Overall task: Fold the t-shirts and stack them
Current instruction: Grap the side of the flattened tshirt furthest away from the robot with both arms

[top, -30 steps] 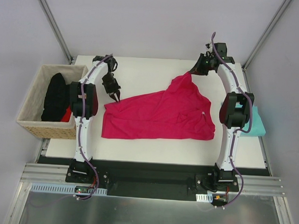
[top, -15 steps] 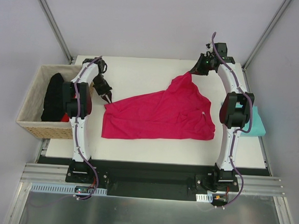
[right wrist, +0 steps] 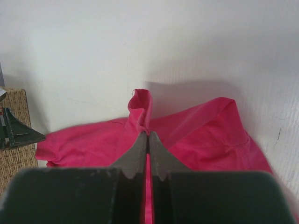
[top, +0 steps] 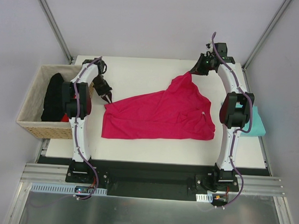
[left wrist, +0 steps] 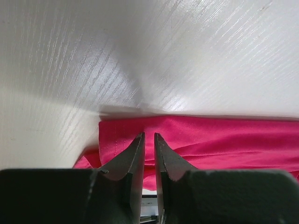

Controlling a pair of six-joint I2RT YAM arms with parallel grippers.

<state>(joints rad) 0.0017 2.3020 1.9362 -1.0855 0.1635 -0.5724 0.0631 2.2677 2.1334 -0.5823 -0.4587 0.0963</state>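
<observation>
Now right fingers pinch crimson t-shirt; left fingers at corner.

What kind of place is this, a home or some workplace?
Most likely a robotics lab bench: a left arm and a right arm fixed on a metal rail at a white table's edge, bare walls and frame bars around it, a pink shirt to practise on.

Left gripper barely parted — right gripper clamped.
</observation>
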